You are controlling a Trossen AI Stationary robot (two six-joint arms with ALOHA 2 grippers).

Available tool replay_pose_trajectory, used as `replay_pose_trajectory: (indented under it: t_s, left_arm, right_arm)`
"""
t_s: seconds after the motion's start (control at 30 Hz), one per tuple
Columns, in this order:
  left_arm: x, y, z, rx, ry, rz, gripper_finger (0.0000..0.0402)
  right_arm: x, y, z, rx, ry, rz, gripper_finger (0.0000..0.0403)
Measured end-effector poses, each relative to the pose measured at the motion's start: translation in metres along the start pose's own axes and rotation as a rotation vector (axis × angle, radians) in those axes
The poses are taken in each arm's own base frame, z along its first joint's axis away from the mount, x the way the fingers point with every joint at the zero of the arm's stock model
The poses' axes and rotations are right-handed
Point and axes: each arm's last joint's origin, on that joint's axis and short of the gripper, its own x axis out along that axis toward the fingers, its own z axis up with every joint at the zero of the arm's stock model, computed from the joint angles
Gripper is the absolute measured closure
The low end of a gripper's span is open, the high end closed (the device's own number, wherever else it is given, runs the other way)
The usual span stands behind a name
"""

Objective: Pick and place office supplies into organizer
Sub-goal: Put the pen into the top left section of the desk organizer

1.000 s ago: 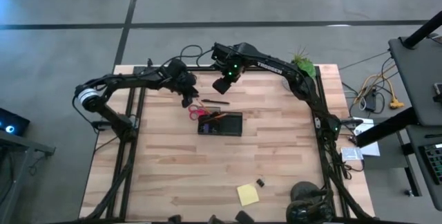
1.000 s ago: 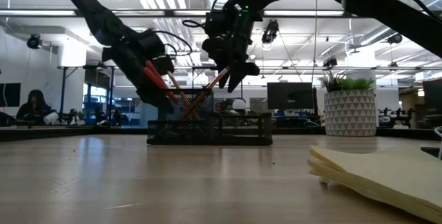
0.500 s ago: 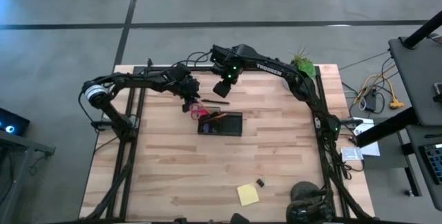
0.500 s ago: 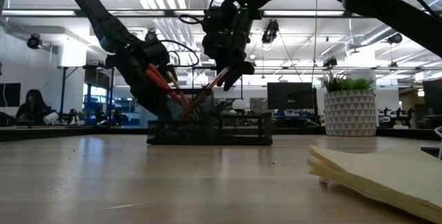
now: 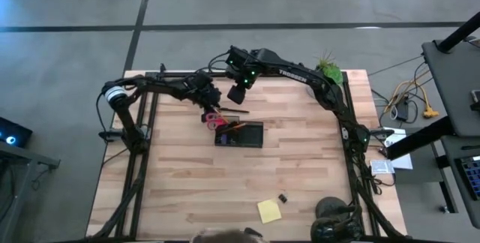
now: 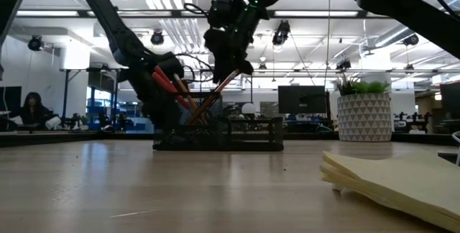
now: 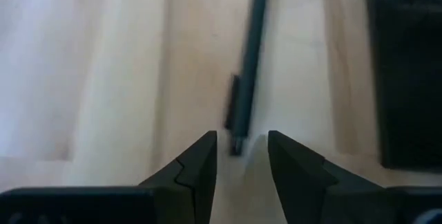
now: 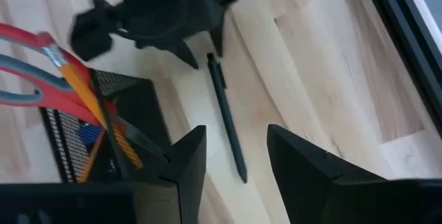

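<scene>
A dark pen (image 5: 231, 110) lies flat on the table just beyond the black mesh organizer (image 5: 240, 135). Red-handled scissors (image 5: 211, 119) and an orange pencil (image 8: 90, 106) stand slanted in the organizer's left end. My left gripper (image 7: 242, 156) is open and low over the table. Its fingertips stand on either side of the pen's near end (image 7: 237, 137) with a gap on each side. My right gripper (image 8: 235, 156) is open and empty above the pen (image 8: 226, 117), and it also shows in the high view (image 5: 238, 93). A yellow sticky-note pad (image 5: 268, 211) and a black binder clip (image 5: 283, 197) lie near the front edge.
A green plant in a white pot (image 5: 328, 69) stands at the far right corner. The two grippers are close together over the pen, my left gripper (image 8: 166, 10) just beyond it in the right wrist view. The table's middle and near left are bare wood (image 5: 187, 190).
My left gripper has gone toward the table's right edge and down, closing in on the dark pen's end. My right gripper has risen a little and drawn slightly toward the left. The pen, scissors and organizer have stayed where they were.
</scene>
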Motion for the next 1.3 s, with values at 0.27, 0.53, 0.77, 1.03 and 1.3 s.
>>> replay_pose_trajectory:
  t_s: [0.27,0.53,0.77,1.03,1.3]
  left_arm:
    - [0.003,0.009,0.009,-0.077,0.001,0.017,0.0288]
    - [0.003,0.013,0.014,-0.086,0.117,0.008,0.0288]
    - [0.006,0.009,0.018,-0.065,0.14,-0.004,0.0288]
    - [0.014,-0.004,0.025,-0.016,0.139,-0.003,0.0288]
    - [0.018,-0.009,0.029,0.019,0.136,0.035,0.0308]
  right_arm:
    - [-0.004,-0.002,0.0,0.098,-0.005,0.0,0.0257]
    - [-0.016,-0.019,0.002,0.177,-0.031,0.006,0.0259]
    - [-0.031,-0.035,0.002,0.183,-0.058,-0.007,0.0257]
    - [-0.043,-0.046,0.001,0.203,-0.082,-0.02,0.0257]
    - [-0.043,-0.047,0.001,0.184,-0.076,-0.022,0.0257]
